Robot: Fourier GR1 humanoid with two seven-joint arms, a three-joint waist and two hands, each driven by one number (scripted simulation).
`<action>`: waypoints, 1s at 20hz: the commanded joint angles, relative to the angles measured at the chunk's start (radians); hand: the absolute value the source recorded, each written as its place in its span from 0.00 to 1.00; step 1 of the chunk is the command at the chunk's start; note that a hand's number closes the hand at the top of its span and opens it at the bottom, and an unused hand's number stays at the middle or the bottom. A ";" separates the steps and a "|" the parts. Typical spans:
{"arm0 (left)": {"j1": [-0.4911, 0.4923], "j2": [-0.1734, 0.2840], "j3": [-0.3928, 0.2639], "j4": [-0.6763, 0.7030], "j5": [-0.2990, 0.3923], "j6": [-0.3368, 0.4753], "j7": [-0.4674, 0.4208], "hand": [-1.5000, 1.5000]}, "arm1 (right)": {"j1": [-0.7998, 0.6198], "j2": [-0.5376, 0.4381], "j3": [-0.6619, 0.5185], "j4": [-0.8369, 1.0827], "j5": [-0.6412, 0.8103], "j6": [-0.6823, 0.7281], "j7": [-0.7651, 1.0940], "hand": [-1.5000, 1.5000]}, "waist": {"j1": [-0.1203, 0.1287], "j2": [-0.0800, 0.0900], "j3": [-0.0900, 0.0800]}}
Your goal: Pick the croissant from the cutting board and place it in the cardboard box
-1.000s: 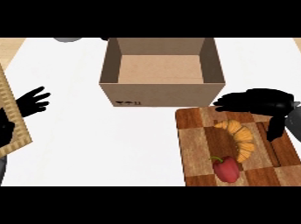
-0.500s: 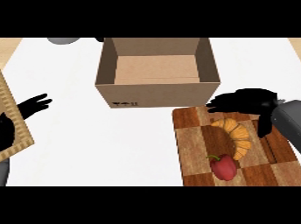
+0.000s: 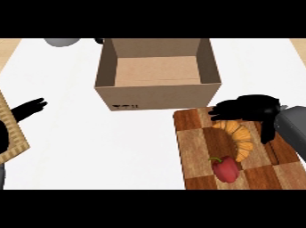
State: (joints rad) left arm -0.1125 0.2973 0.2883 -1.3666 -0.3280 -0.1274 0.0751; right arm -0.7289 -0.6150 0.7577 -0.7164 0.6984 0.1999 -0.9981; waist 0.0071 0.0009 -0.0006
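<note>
surface: white counter [image 3: 83,147], tan floor strips at both far corners; a grey round thing [image 3: 62,42] at the far edge, can't tell what it is.
box: open cardboard box [image 3: 157,95] sits beyond and to the left of my right hand, near the board's far edge; whether they touch I can't tell.
board: checkered wooden cutting board [image 3: 202,173] lies under my right hand.
croissant: croissant [image 3: 241,138] on the board, just below the right hand's fingers, toward me. Long axis runs near-to-far with a curve, far tip tucked under the hand.
pepper: red pepper [image 3: 226,168] at the croissant's near end, looks to be touching it, so I'd grab the far half.
right hand: right hand [image 3: 247,108] hovers over the croissant's far tip, fingers spread and drooping, holding nothing; contact unclear.
left hand: left hand [image 3: 14,116] rests open at the left by a woven tray [image 3: 1,120], well apart from the croissant.
nearer hand: right, clearly.
next, my call: lower, close across the croissant's width, lift, carry far-left over the box wall.
</note>
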 commanded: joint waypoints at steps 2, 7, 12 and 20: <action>-0.019 -0.069 0.009 0.004 -0.056 0.130 -0.020 0.50 | 0.039 0.003 0.007 -0.056 -0.012 0.048 -0.119 0.00 | -0.009 -0.001 0.000; -0.009 -0.094 0.044 -0.042 -0.085 0.103 0.001 0.50 | 0.044 -0.077 0.013 -0.157 -0.034 0.117 -0.114 0.00 | -0.010 -0.004 0.000; -0.020 -0.150 0.030 -0.058 -0.147 0.109 0.004 0.50 | 0.054 -0.037 0.030 -0.150 0.043 0.092 0.030 0.00 | -0.001 0.000 0.001; -0.025 -0.094 0.129 -0.010 -0.117 0.006 -0.058 0.50 | 0.109 0.058 -0.029 -0.098 0.112 0.037 0.102 1.00 | 0.002 0.001 0.001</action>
State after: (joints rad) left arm -0.1448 0.2067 0.4034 -1.3804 -0.4429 -0.1985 0.0520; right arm -0.6134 -0.6156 0.7678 -0.8922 0.7818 0.2344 -0.8902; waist 0.0023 -0.0003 -0.0013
